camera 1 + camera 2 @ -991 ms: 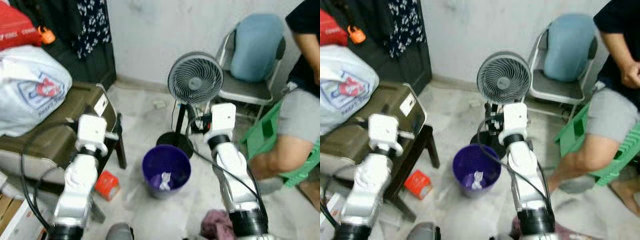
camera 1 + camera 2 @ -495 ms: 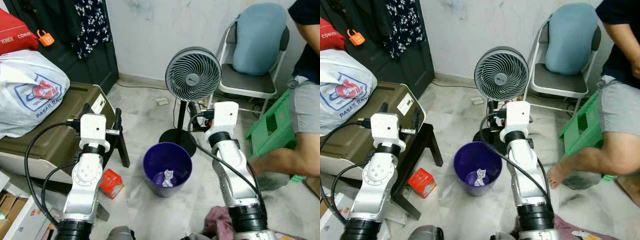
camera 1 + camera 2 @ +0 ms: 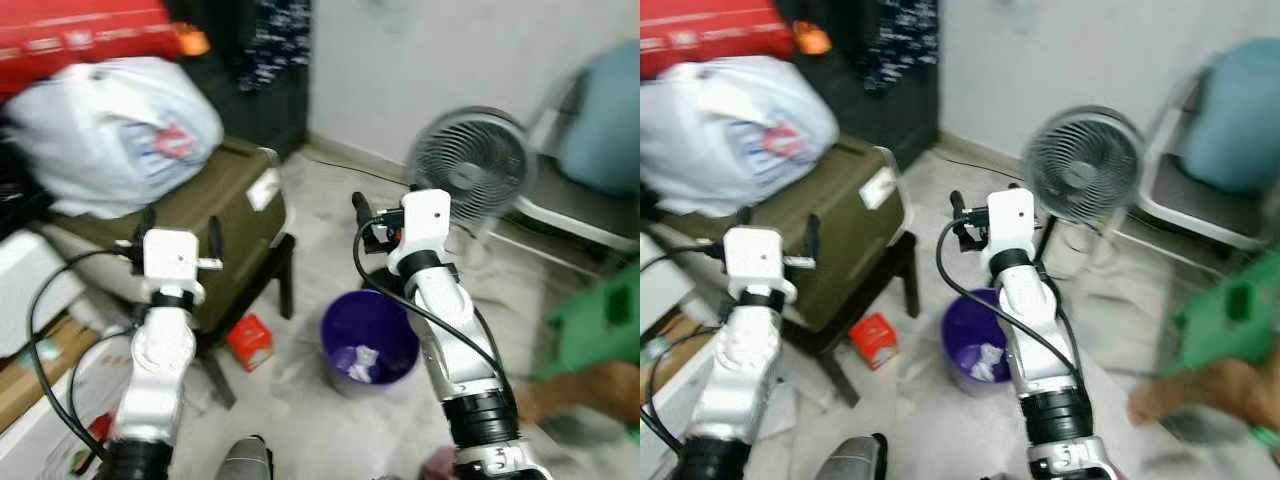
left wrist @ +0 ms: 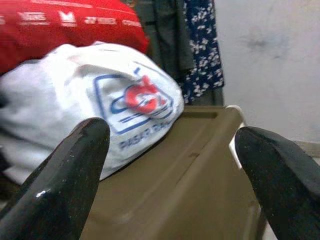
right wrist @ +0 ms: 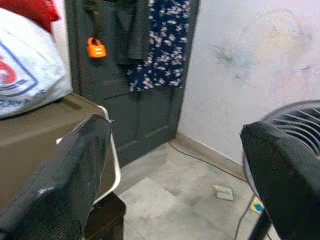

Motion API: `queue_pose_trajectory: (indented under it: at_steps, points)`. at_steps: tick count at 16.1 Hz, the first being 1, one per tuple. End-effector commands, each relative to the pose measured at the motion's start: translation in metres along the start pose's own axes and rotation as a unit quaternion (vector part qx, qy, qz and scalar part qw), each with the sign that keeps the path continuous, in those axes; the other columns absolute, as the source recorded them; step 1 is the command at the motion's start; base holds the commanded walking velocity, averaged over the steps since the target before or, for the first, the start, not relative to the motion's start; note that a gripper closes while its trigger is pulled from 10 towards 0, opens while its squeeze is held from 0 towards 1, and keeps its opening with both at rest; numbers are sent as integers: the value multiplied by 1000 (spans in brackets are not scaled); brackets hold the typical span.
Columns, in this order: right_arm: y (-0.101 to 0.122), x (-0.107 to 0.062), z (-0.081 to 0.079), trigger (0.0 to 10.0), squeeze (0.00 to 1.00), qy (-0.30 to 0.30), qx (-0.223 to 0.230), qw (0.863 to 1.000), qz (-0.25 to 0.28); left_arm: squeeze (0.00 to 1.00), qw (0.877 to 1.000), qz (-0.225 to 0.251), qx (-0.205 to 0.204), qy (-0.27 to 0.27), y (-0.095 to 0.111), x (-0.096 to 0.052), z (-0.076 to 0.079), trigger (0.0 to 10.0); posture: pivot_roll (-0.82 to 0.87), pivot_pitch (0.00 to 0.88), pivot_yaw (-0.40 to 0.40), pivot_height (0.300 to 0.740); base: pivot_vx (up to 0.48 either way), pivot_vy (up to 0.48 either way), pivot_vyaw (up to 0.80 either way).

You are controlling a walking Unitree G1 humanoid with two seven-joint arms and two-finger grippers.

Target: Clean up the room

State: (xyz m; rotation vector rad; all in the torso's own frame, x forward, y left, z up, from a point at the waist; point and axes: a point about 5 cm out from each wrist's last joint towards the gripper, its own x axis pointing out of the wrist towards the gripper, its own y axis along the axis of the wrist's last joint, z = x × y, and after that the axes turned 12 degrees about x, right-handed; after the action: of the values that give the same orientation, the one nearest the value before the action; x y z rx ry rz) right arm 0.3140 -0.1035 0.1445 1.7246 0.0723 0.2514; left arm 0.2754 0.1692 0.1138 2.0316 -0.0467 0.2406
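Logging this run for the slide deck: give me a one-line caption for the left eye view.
Both open claws, left and right, raised, with a purple bin holding crumpled paper, a red carton beside it.

Robot turning to its left, whole view sliding & blurring

Head cam is swinging left: olive case (image 3: 215,215) w/ white plastic bag (image 3: 115,125) is now taking up more of the left side, fan (image 3: 470,165) & purple bin (image 3: 368,340) are sliding toward the right, chair is getting pushed to the far right edge, blurred. Seated person is dropping almost out of frame, just a leg (image 3: 585,385) low right by the green stool (image 3: 600,320). Both arms are riding along w/ the turn, left gripper (image 4: 170,165) & right gripper (image 5: 175,170) keeping fingers spread wide, holding nothing. Red box (image 3: 250,342) on floor is now showing nearer centre.
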Motion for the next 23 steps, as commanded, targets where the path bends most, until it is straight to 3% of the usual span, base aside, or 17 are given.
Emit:
queue_pose_trajectory:
  at_steps: [1,3,5,7,8,10,12,16,17,19,23]
  points:
    - [2,1,0,10000,0,-1,4,1000,6,0,1000,2,13,7,2,0,-1,10000,43,0,-36,740,0,0,800]
    - [1,-1,-2,10000,0,1,7,1000,6,0,1000,-1,-8,-20,2,-3,1,10000,41,0,-31,740,0,0,800]
    - [2,-3,-5,10000,0,9,3,1000,9,0,997,24,-59,-54,9,-8,5,10000,40,0,-27,740,0,0,800]
    - [0,-5,-6,10000,0,8,4,1000,8,0,996,27,-63,-56,11,-10,7,10000,38,0,-22,740,0,0,800]
    - [-2,-8,-3,10000,0,3,4,1000,6,0,991,31,-101,-76,12,-12,12,10000,33,0,-20,740,0,0,800]
    - [-16,-20,4,10000,0,-14,-5,1000,-12,0,992,6,-114,-61,3,-13,13,10000,34,0,-26,740,0,0,800]
    - [-23,-27,6,10000,0,-15,-12,1000,-21,0,991,9,-121,-54,4,-11,10,10000,35,0,-29,740,0,0,800]
    - [-23,-43,33,10000,0,-45,-43,998,-29,0,995,6,-92,-34,0,-21,-13,10000,59,0,-37,740,0,0,781]
    - [-26,-46,44,10000,0,-80,-19,996,-42,0,998,-27,-51,-1,-8,-23,-20,10000,63,0,-34,740,0,0,0]
    - [-29,-44,52,10000,0,-119,-14,991,-53,0,998,-28,-55,-21,-9,-20,-16,10000,62,0,-33,740,0,0,0]
    - [-24,-33,40,10000,0,-97,-42,994,-41,0,995,1,-84,-61,4,-14,-3,10000,64,0,-43,740,0,0,0]
